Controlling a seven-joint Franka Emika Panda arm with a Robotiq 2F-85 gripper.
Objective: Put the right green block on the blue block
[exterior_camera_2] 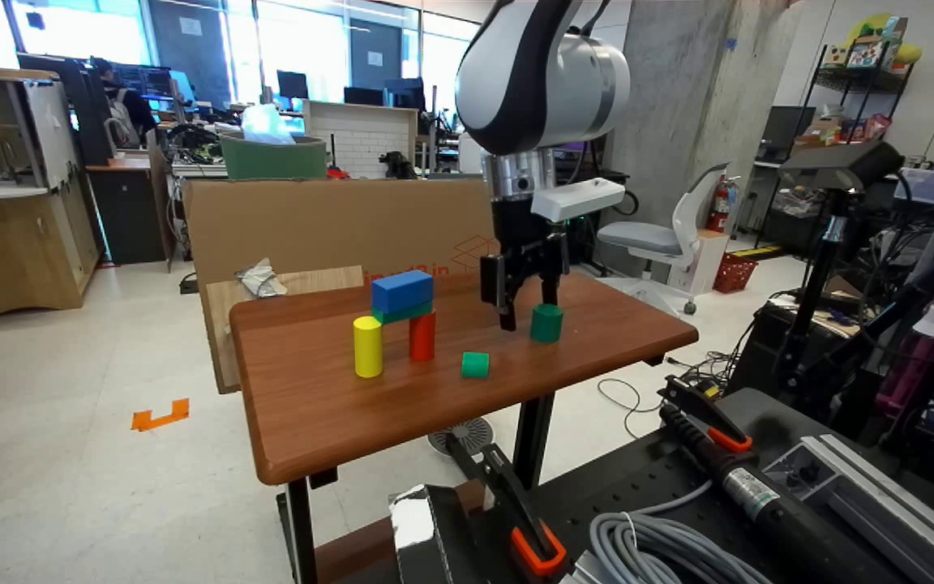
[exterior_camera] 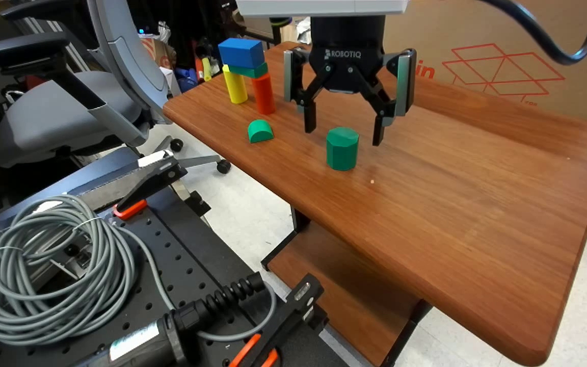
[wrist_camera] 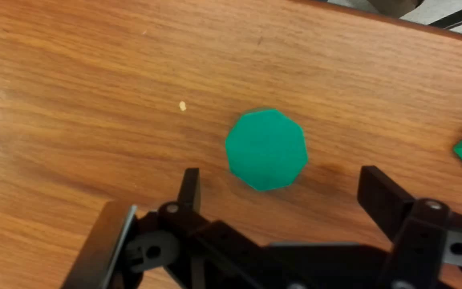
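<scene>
Jaws stand apart, presumably to straddle the upright green block (exterior_camera: 343,150) on the surface (exterior_camera: 477,204), while a green slab (exterior_camera: 250,73), borne at least by a red column (exterior_camera: 264,96), supports the blue block (exterior_camera: 242,53).

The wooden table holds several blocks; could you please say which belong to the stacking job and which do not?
Job:
green octagonal block
blue rectangular block

Others:
green half-cylinder
yellow cylinder
red cylinder
green slab beneath the blue
</scene>
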